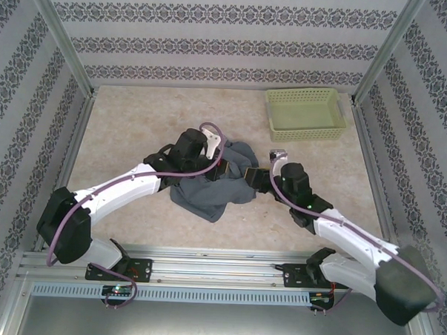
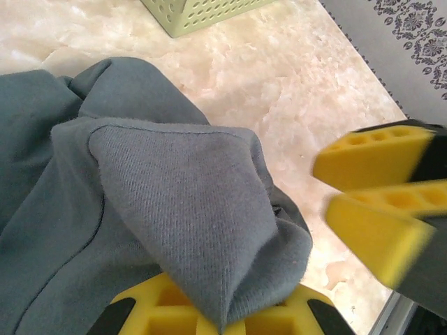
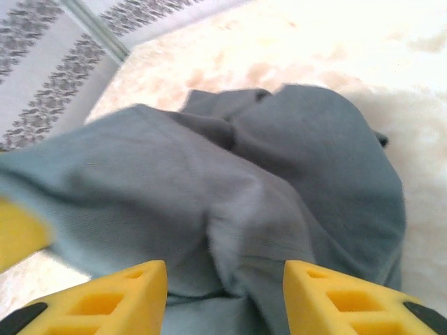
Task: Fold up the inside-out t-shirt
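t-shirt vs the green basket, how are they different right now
The t-shirt is blue-grey soft cloth, bunched up; the basket is light green with perforated walls. The t-shirt lies in the middle of the table; the basket sits at its far right corner. The left pincer is shut on a fold of the t-shirt; nothing touches the basket. Both rest on the table.

There were one slate blue-grey t-shirt (image 1: pixel 208 190), one light green basket (image 1: pixel 305 113), one pale marbled table (image 1: pixel 136 119), and two white arms, left arm (image 1: pixel 126 184) and right arm (image 1: pixel 354 240), bearing two yellow-fingered grippers, left gripper (image 2: pixel 227 314) and right gripper (image 3: pixel 225 296).
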